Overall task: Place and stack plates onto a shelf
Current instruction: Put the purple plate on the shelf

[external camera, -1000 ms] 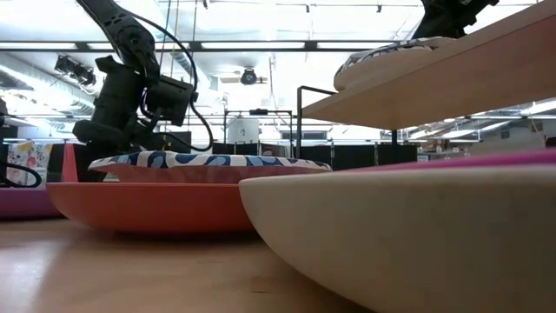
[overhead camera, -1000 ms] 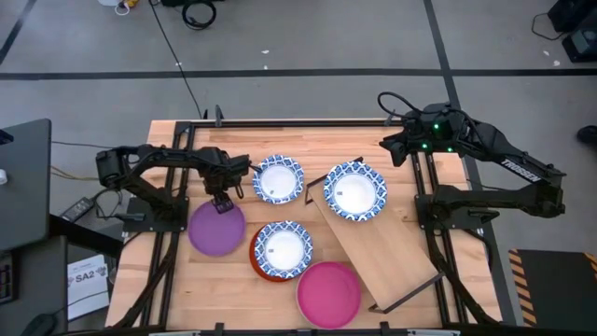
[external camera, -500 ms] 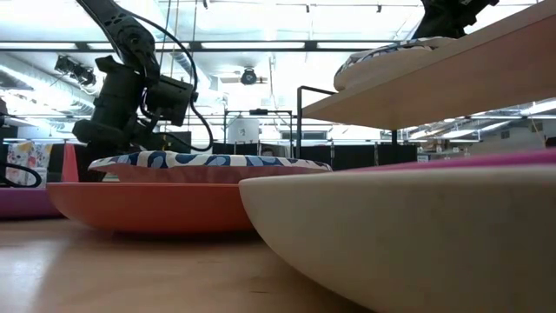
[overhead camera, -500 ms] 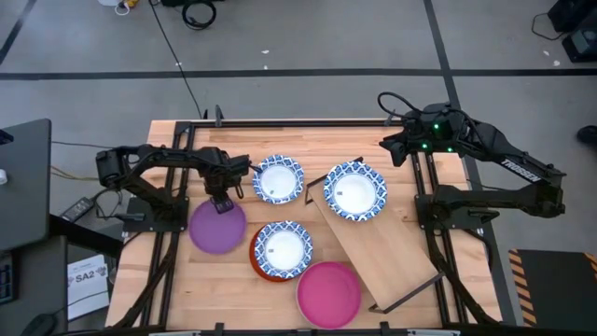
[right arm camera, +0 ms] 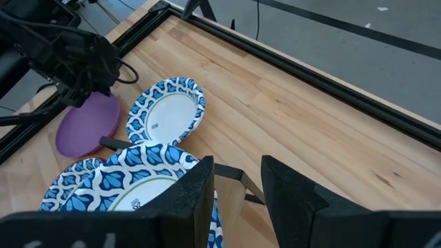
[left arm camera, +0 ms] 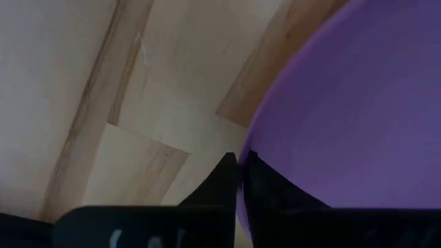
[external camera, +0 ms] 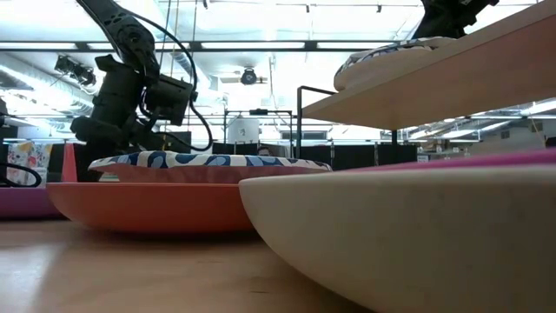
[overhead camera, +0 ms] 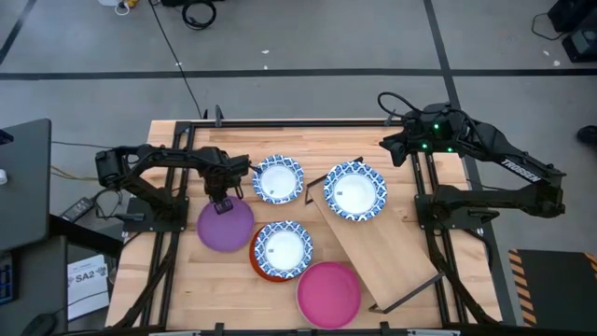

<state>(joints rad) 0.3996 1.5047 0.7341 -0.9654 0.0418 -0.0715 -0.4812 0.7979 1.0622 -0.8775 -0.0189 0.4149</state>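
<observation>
Purple plate [overhead camera: 226,225] lies on the surface left of the shelf [overhead camera: 373,238]; we see the left gripper [overhead camera: 221,198] pinching its rim, presumably to carry it. Right gripper [right arm camera: 236,180] waits, half-open.

Your wooden tabletop [overhead camera: 177,285] carries the shelf [overhead camera: 378,245] (one blue-and-white plate [overhead camera: 354,190] on its far end), plus purple plate [overhead camera: 227,227] and pink plate [overhead camera: 328,293].
</observation>
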